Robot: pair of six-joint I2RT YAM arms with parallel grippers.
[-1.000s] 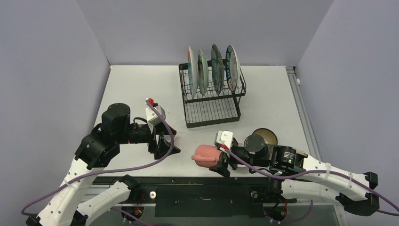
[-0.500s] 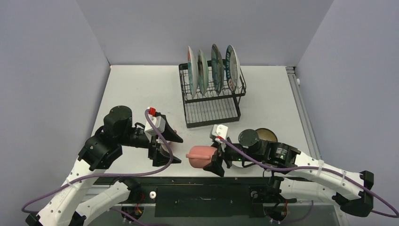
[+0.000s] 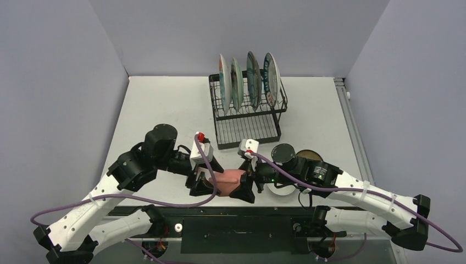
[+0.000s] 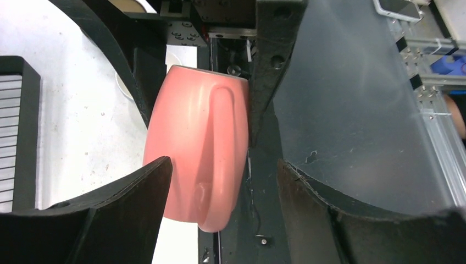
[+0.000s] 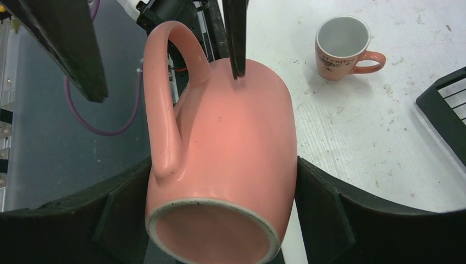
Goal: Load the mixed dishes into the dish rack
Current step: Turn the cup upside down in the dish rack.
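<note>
A pink mug (image 3: 229, 179) lies on its side in the air above the table's near edge, my right gripper (image 3: 246, 184) shut on its body near the base. In the right wrist view the mug (image 5: 231, 143) fills the span of the right gripper (image 5: 224, 162), handle up-left. My left gripper (image 3: 206, 184) is open around the mug's rim end; in its own view the mug (image 4: 198, 143) sits against the left finger with a gap to the right finger (image 4: 308, 198). A second pink mug (image 5: 340, 41) stands upright on the table. Several plates (image 3: 247, 74) stand in the dish rack (image 3: 247, 129).
A dark brown-gold bowl (image 3: 314, 156) sits behind my right arm, and a white bowl (image 3: 281, 191) shows under that arm. The rack's lower tray (image 3: 244, 132) holds nothing. The black base rail (image 3: 236, 231) runs along the near edge under the mug.
My left arm swung right and the right arm carried the mug left, so the left fingers now straddle the mug. The left jaws have narrowed a little.
</note>
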